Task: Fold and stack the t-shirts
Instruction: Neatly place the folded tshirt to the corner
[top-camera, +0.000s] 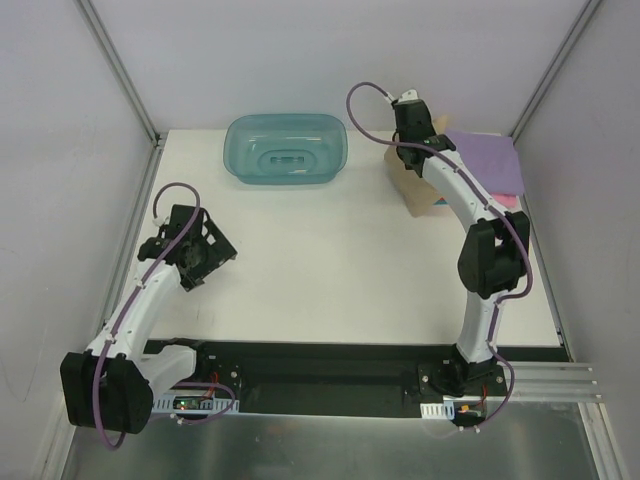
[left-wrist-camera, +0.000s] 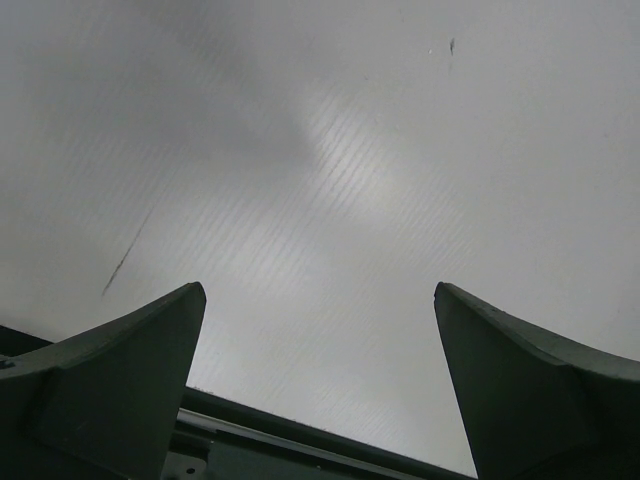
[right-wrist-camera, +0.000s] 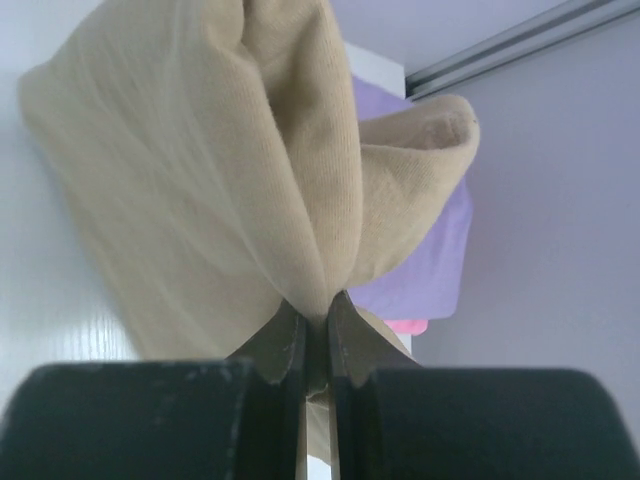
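Two arms work over a white table (top-camera: 330, 270). On the left, the left gripper (top-camera: 198, 252) hangs above the table's left side, well apart from any cloth. Its jaws stand spread wide, and the left wrist view shows the left gripper (left-wrist-camera: 318, 292) with nothing between its fingers (left-wrist-camera: 120, 370), only the pale ribbed table top beneath them.

Toward the middle, at the far edge, a teal tub (top-camera: 288, 150) sits on the table; nothing shows inside it.

On the right, the right arm reaches to the far right corner. The right gripper (top-camera: 408, 140) is clenched on the tan shirt (top-camera: 415, 190), which hangs bunched beneath it, its lower part near the table. In the right wrist view the right gripper (right-wrist-camera: 315, 312) has its jaws pinched nearly together on a gathered fold of the tan shirt (right-wrist-camera: 200, 180), and the cloth billows out from the pinch in two lobes.

Just beyond, in the corner, the purple shirt (top-camera: 485, 160) lies flat on the pink shirt (top-camera: 512, 201), whose edge peeks out underneath. The wrist view shows the purple shirt (right-wrist-camera: 425, 270) and a sliver of the pink shirt (right-wrist-camera: 405, 326) behind the tan cloth.
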